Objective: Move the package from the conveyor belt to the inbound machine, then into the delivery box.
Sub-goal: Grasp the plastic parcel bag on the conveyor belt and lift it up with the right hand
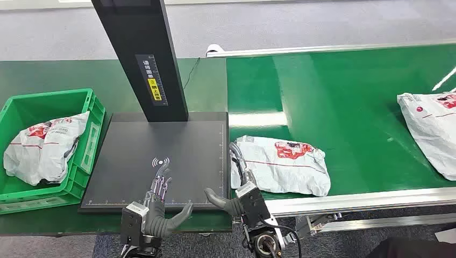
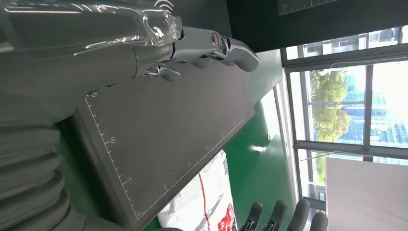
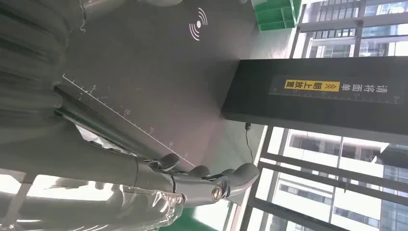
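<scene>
Green conveyor belt [image 1: 349,97]: white plastic package with red print [image 1: 282,164] lies right of black scanner plate [image 1: 161,166], with left hand [image 1: 156,201] over the plate and right hand [image 1: 239,185] at the package's left end, both spread, empty, apparently pre-grasp.

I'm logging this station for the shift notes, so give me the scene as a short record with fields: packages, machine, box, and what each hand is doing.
nearest package: white bag with red print lying on the green conveyor belt, beside the machine's right edge
second package: white bag farther right on the belt
inbound machine: dark scan plate, bare, with a black post
delivery box: green crate, one white bag inside
left hand: over the plate's near edge, holds nothing
right hand: fingers at the nearest package's left end, not gripping it
</scene>
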`<action>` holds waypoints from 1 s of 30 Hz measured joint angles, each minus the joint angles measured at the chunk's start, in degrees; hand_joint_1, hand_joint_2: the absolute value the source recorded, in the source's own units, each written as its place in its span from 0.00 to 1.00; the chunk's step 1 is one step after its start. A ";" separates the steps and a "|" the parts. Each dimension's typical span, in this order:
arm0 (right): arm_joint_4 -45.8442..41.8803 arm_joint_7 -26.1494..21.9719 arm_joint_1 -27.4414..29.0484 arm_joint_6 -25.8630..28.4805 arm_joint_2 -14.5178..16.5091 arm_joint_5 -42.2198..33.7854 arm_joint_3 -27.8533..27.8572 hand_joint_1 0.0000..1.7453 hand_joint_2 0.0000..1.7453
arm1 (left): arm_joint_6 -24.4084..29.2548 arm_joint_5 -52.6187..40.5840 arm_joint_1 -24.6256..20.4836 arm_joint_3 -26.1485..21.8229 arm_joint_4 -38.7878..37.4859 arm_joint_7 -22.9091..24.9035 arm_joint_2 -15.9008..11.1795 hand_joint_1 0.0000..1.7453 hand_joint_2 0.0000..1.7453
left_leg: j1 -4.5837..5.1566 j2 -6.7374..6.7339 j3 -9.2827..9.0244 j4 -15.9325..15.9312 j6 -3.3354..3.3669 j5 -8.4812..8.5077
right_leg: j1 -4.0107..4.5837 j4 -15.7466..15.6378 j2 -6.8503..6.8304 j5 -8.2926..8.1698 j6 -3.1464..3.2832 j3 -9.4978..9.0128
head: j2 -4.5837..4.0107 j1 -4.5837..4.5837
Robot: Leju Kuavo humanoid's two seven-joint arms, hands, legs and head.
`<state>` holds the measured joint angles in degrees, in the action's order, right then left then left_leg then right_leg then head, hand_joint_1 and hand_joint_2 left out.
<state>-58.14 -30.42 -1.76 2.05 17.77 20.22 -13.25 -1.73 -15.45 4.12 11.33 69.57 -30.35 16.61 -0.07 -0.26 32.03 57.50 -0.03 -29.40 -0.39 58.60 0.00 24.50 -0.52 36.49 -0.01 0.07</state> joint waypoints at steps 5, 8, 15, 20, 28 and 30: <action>-0.03 1.13 0.00 3.36 -0.03 2.81 0.09 0.00 1.00 | 0.00 0.00 -0.01 0.01 -0.02 0.00 0.00 0.00 1.00 | 0.00 0.00 -0.01 0.00 0.00 0.00 | 0.00 0.00 0.00 0.00 0.00 0.00 | -0.01 -0.01; -0.55 4.01 -0.07 9.87 -0.29 8.48 0.93 0.00 1.00 | 0.00 0.00 0.00 -0.01 -0.02 0.01 0.00 0.00 1.00 | 0.00 0.00 0.00 0.00 0.01 0.00 | 0.00 0.00 0.00 0.00 0.00 0.00 | -0.01 -0.02; 3.43 8.87 -6.12 18.18 -6.37 13.81 11.29 0.00 1.00 | 0.00 0.14 -0.02 0.11 -0.02 -0.10 -0.04 0.00 1.00 | 0.10 0.03 -0.04 0.03 0.12 0.06 | -0.15 -0.02 -0.02 -0.05 -0.08 -0.08 | -0.01 -0.02; 15.95 8.48 -14.76 14.18 -15.05 10.02 23.54 0.00 1.00 | -0.25 0.93 -0.27 0.49 -0.31 -0.85 -0.45 0.00 1.00 | 0.34 0.17 -0.04 0.06 0.30 0.12 | -0.36 -0.03 -0.17 -0.14 -0.25 -0.12 | -0.01 -0.04; 28.75 16.10 -23.13 9.03 -23.89 12.47 34.47 0.00 1.00 | -0.46 1.27 -0.65 0.77 -0.66 -1.32 -0.84 0.00 1.00 | 0.41 0.24 0.04 0.05 0.42 0.16 | -0.39 -0.02 -0.29 -0.15 -0.30 -0.10 | -0.01 -0.05; 30.60 17.76 -24.41 8.06 -24.79 13.95 35.29 0.00 1.00 | -0.54 1.27 -0.73 0.81 -0.66 -1.32 -0.89 0.00 1.00 | 0.40 0.24 0.05 0.05 0.42 0.16 | -0.39 -0.01 -0.29 -0.16 -0.30 -0.10 | -0.01 -0.05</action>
<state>-27.54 -12.66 -26.17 10.11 -7.02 34.17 22.05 -2.26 -14.18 3.39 12.14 68.91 -31.67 15.73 0.33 -0.03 32.08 57.55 0.39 -29.24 -0.77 58.58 -0.29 24.35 -0.82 36.39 -0.02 0.02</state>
